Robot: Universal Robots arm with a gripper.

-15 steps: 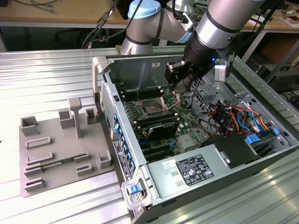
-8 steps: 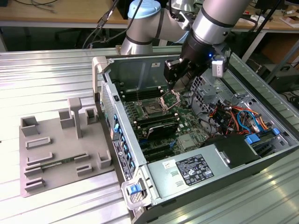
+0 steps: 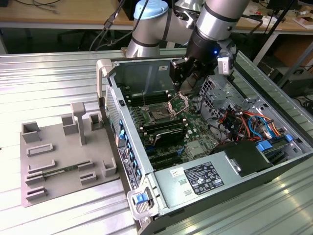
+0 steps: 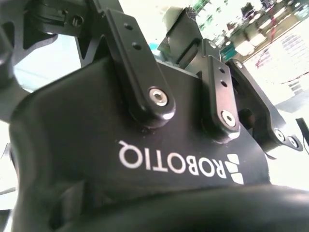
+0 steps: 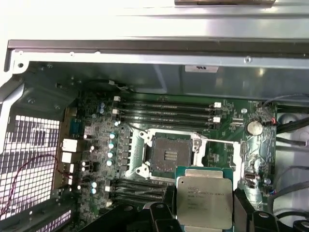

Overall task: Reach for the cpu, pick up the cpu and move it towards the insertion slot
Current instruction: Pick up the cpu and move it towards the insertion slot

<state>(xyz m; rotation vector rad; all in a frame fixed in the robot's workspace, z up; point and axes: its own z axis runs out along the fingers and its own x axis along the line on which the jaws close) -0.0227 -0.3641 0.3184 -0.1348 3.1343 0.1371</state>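
The pincer (image 5: 205, 212) is gripping the chip (image 5: 203, 199) by two opposite edges, its dark fingers (image 5: 166, 203) pressing in from either side so that the silvery top stays uncovered and the flat face is lying level, roughly parallel to the green board (image 5: 104, 145) below. Being square, the chip has no real long axis; its edges are sitting nearly in line with those of the socket (image 5: 168, 153), tilted only slightly. In the first wrist view the chip is hovering at about five o'clock from the socket, just beside its metal frame and not yet over the dark opening. In the exterior view the pincer (image 3: 183, 88) is hanging inside the open computer case (image 3: 161, 73), with the socket (image 3: 159, 115) at about seven o'clock from it; the grey tray (image 3: 61, 161) is lying close beside the case, at nine o'clock from it.
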